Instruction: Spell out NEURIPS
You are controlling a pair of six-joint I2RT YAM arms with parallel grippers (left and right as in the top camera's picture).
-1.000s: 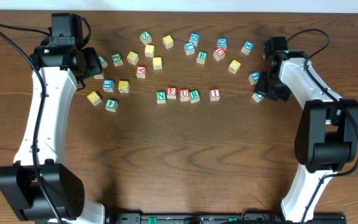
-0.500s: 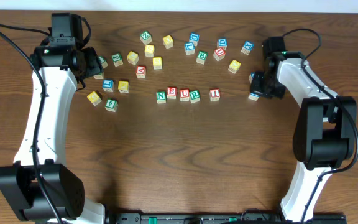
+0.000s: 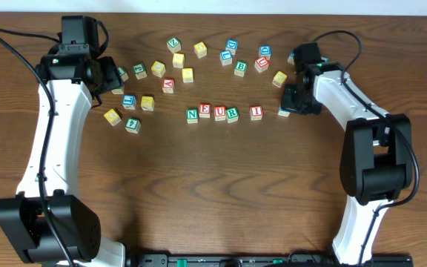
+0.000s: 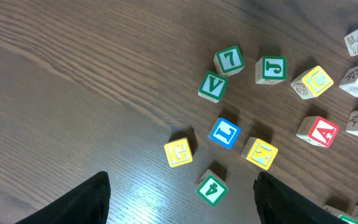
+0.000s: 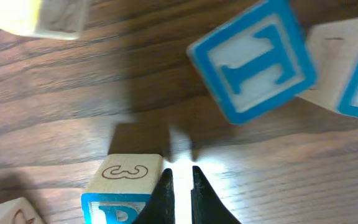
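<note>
Overhead: N E U R I cubes (image 3: pixel 219 113) sit in a row on the table (image 3: pixel 213 185); right hand (image 3: pixel 288 104) is off to the I's right, a pale cube (image 3: pixel 283 113) at its tip; left hand (image 3: pixel 113 76) hangs by the loose cubes (image 3: pixel 158 69); left wrist: fingers spread wide, nothing held; right wrist: fingers pinched nearly together on nothing, pale cube touching one finger

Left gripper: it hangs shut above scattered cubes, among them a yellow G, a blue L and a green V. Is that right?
Not quite. The left gripper is open: in the left wrist view its two fingers stand far apart at the bottom corners. The rest holds: it hangs above scattered cubes, among them the yellow G cube, the blue L cube and the green V cube.
</note>
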